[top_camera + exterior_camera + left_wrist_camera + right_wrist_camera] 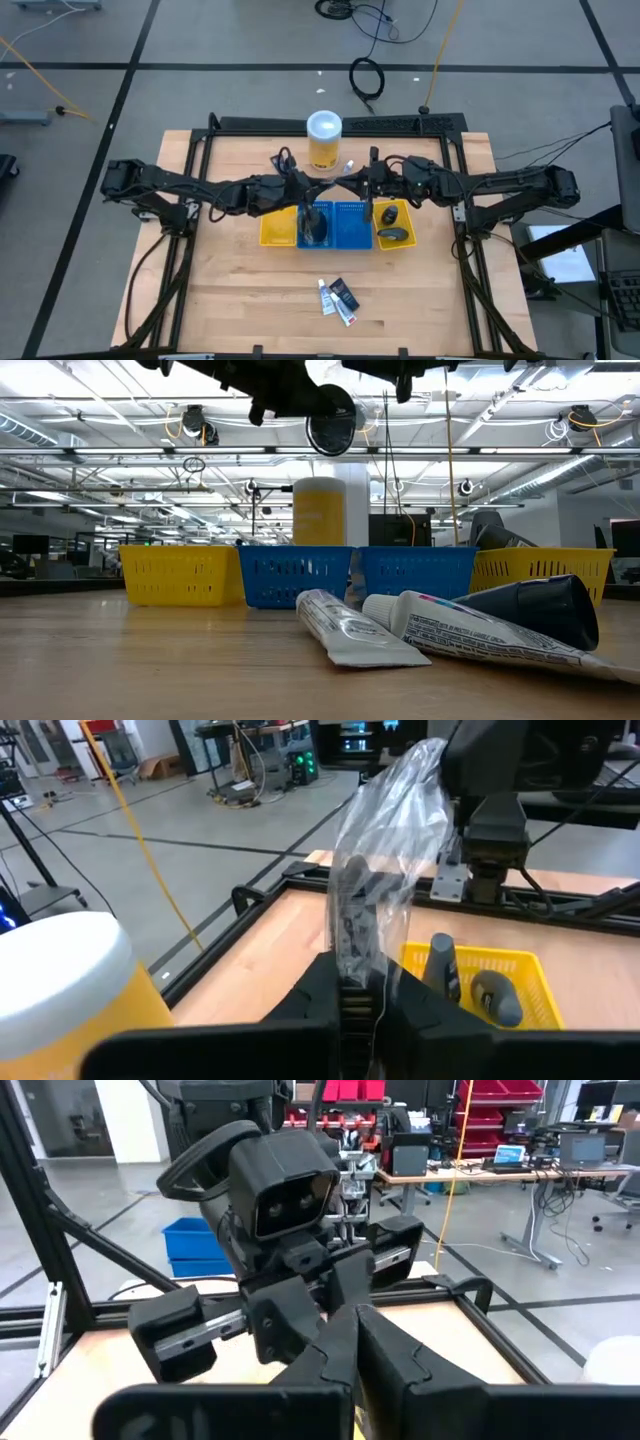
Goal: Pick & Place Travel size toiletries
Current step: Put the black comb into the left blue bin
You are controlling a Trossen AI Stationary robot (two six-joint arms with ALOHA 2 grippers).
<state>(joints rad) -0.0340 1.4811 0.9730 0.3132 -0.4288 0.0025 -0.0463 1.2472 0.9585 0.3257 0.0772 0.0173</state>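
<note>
**You are holding a clear bag over the trays.**
Your left gripper is clenching the bag above the blue tray, at 6 o'clock from the can. Be lowering it slowly before letting go. Your right gripper is clenched on the bag too.

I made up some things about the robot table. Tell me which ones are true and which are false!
1. The left gripper has its jaws shut on a clear wrapped item. True.
2. The yellow canister has a red lid. False: the lid is white.
3. Three tubes lie on the table in front of the trays. True.
4. All the trays are blue. False: some are yellow.
</note>
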